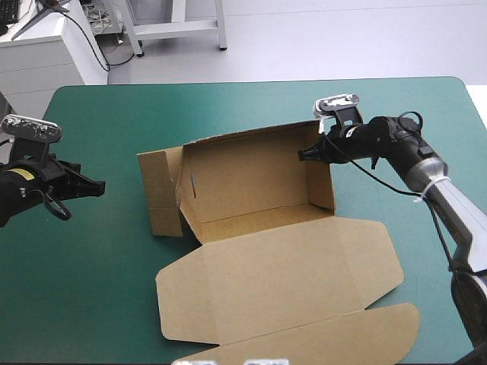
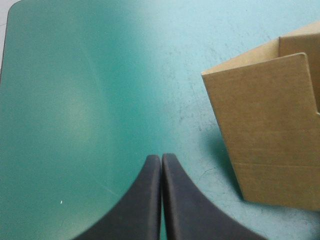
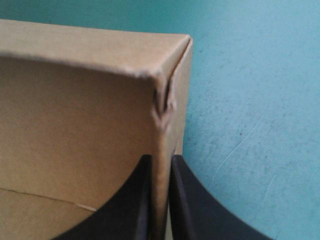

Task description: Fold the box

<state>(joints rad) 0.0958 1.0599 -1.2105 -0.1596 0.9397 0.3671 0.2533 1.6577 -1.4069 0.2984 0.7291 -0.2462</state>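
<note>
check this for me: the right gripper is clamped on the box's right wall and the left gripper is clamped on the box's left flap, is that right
Not quite. The right gripper is shut on the right wall of the box, but the left gripper holds nothing. The left wrist view shows it shut over the bare teal-green cover, with the left flap off to one side, untouched.

— Where's the box [image 1: 251, 179]?
— In the middle of the table [image 1: 106, 289], with its lid [image 1: 281, 285] flat at 6 o'clock, toward the near edge.
— And the arms?
— The right gripper [image 1: 302, 154] sits at the box's 2 o'clock, with that wall between its fingers. The left gripper [image 1: 97, 186] is at 9 o'clock, well apart.
</note>
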